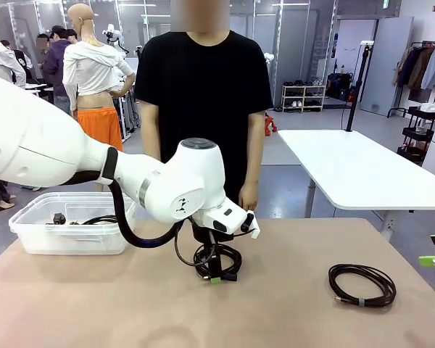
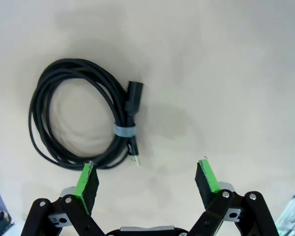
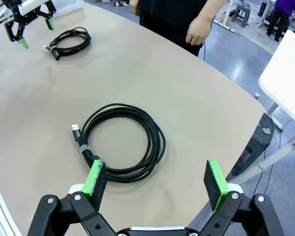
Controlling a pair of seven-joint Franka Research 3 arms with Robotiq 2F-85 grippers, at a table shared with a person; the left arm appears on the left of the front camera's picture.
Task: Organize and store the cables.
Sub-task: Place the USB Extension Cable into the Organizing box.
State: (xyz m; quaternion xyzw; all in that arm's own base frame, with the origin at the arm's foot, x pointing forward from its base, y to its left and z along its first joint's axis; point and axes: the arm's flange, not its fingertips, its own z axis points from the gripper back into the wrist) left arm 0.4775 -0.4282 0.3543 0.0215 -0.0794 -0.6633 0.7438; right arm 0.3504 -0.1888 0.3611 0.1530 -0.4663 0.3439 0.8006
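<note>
Left tool (image 2: 146,169), jaws apart, hangs over the plugged coil (image 2: 115,105) on the counter (image 1: 290,312). Right tool (image 3: 157,174), likewise apart, hangs over the right coil (image 3: 157,142). A clear bin (image 1: 29,239) sits far left, and a person (image 1: 203,94) stands beyond.

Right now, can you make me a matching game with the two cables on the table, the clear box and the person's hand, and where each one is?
Things:
1. cable with the chunky plug
2. cable with the USB end
3. clear box
4. person's hand

Places:
A. at the left end of the table
B. hanging by the far edge
C. just below the open left gripper
D. in front of the open right gripper

Pairs: 1-C, 2-D, 3-A, 4-B.
</note>
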